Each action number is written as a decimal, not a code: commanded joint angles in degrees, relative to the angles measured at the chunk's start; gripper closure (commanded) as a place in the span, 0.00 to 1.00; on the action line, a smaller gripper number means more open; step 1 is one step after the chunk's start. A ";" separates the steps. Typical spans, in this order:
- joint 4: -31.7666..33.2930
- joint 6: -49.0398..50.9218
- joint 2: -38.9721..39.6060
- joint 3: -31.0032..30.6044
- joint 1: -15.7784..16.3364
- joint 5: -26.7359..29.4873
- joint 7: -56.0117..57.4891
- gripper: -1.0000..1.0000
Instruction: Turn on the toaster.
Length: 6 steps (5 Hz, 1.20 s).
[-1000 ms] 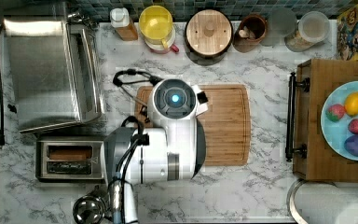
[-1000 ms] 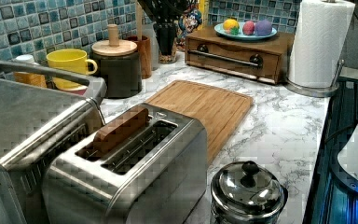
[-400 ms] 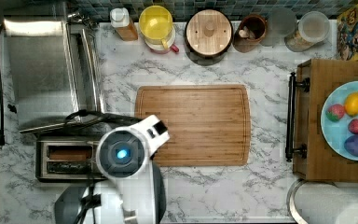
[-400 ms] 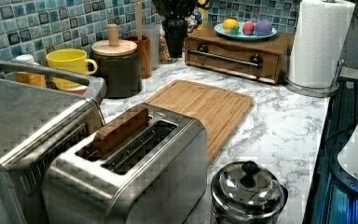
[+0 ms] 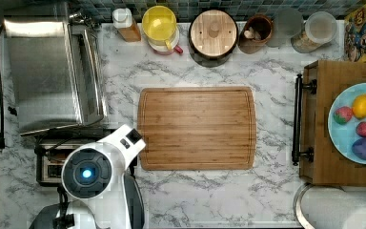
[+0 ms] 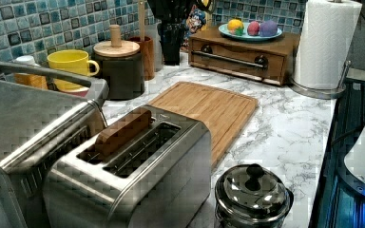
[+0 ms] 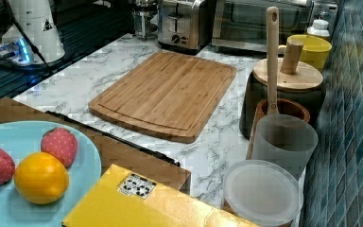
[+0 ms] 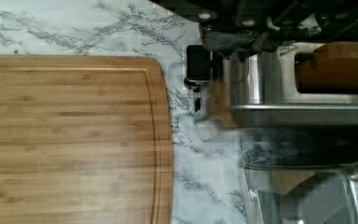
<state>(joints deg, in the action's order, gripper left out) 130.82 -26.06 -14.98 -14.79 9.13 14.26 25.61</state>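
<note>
The toaster [image 6: 138, 173] is a small brushed-steel box beside the big toaster oven [image 6: 24, 128], and a brown slice [image 6: 121, 133] stands in one of its two slots. In the top view my arm [image 5: 88, 172] hangs over the toaster [image 5: 47, 164] and covers most of it. The wrist view looks down on the toaster's top [image 8: 261, 84], the slice [image 8: 335, 70] and a black lever [image 8: 198, 67] on its end face. My gripper's [image 8: 242, 32] dark body sits just above that lever end. The right view shows the toaster [image 7: 182, 23] far off.
A bamboo cutting board [image 5: 198, 128] lies just to the top view's right of the toaster. A lidded steel pot [image 6: 252, 194] stands close by its front. Mug [image 5: 159, 24], jars and a wooden box with a fruit plate [image 5: 357, 121] on top line the edges.
My arm has swung from over the cutting board toward the top view's lower left, ending above the toaster. The toaster and slice have not moved.
</note>
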 commanded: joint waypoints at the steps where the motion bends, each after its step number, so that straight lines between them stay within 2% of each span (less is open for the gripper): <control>1: 2.04 -5.44 7.21 1.06 -0.35 1.28 4.01 1.00; 2: 1.52 -5.87 8.72 1.69 -0.38 0.82 3.59 1.00; 3: 2.50 -6.30 8.55 2.47 -0.21 5.44 9.00 1.00; 4: 3.43 -9.21 8.17 6.16 3.69 7.15 10.05 1.00; 5: 2.04 -7.28 10.17 5.53 2.83 6.28 9.94 1.00; 6: 4.31 -9.25 7.72 5.30 2.50 10.91 15.17 1.00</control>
<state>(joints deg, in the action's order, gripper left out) 135.18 -33.49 -4.10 -7.27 10.09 20.12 36.65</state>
